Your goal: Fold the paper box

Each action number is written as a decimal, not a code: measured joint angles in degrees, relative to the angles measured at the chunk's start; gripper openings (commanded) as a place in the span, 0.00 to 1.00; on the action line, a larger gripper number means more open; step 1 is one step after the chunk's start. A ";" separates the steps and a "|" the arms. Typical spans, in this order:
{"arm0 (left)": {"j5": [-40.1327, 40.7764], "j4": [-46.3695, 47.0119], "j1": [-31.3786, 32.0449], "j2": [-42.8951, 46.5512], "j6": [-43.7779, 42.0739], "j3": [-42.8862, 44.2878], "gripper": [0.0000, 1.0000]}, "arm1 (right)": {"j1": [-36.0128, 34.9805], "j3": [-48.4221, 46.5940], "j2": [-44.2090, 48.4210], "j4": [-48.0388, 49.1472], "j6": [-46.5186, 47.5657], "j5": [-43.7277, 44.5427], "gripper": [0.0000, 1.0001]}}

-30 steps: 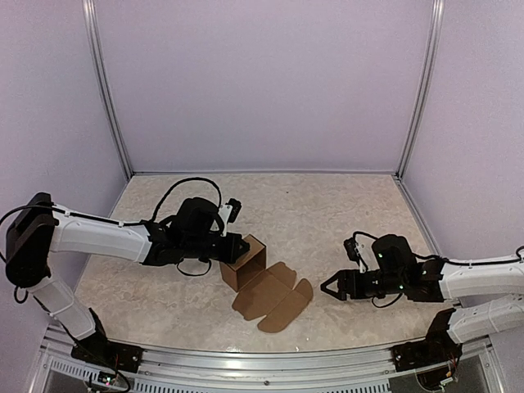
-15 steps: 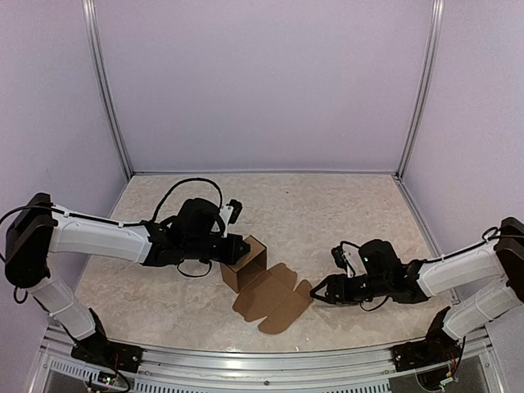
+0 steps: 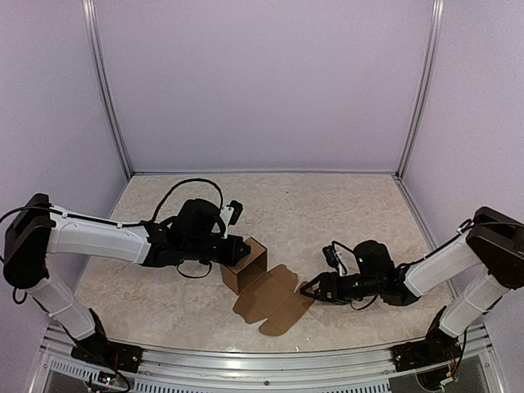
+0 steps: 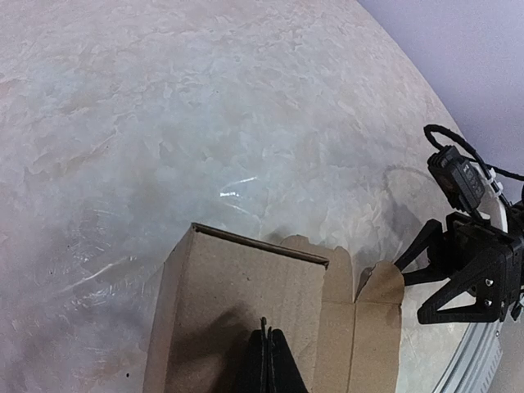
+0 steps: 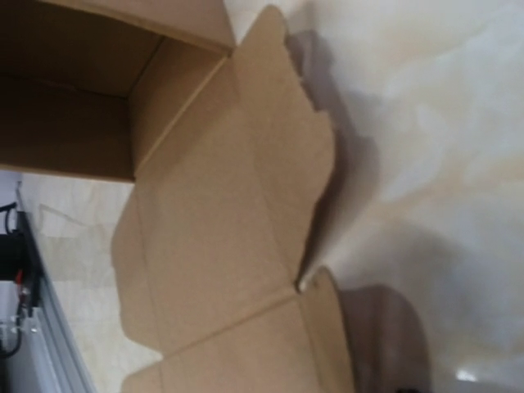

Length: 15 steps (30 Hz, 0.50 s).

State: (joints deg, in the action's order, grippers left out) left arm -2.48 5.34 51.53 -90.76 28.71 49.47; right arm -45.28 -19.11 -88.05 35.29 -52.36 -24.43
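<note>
The paper box point(image 3: 246, 268) is brown cardboard, part-formed: an upright open shell with its lid panels and rounded flaps point(image 3: 277, 304) lying flat on the table toward the front right. My left gripper point(image 3: 237, 249) is shut, resting on the shell's upper panel; in the left wrist view its shut tips point(image 4: 266, 337) lie against the cardboard panel point(image 4: 237, 286). My right gripper point(image 3: 308, 289) is low on the table, open, its tips at the edge of the rounded flap point(image 4: 381, 286). The right wrist view is filled by the flat lid panels point(image 5: 229, 221); its own fingers do not show.
The table is marbled beige point(image 3: 327, 213), closed in by pale walls with metal posts point(image 3: 110, 98). A metal rail point(image 3: 262, 364) runs along the near edge. The right arm's cable point(image 4: 458, 147) loops above its gripper.
The right arm has slid left along the table until its tips reach the box's flat flap, its jaws a little narrower. The left gripper and the box have not moved.
</note>
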 measured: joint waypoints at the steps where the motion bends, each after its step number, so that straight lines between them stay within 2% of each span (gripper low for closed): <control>1: 0.00 0.00 0.00 0.00 0.02 0.00 0.00 | -0.15 0.00 -0.61 1.03 -0.59 -0.33 0.68; 15: 0.37 0.35 0.00 0.00 0.42 -0.31 0.00 | -4.98 3.32 -3.02 11.32 -8.09 -0.76 0.68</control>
State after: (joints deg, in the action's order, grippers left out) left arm -2.11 5.69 51.53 -90.76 29.12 49.17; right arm -50.26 -15.79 -91.07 46.61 -60.45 -25.19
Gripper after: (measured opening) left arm 0.004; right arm 0.680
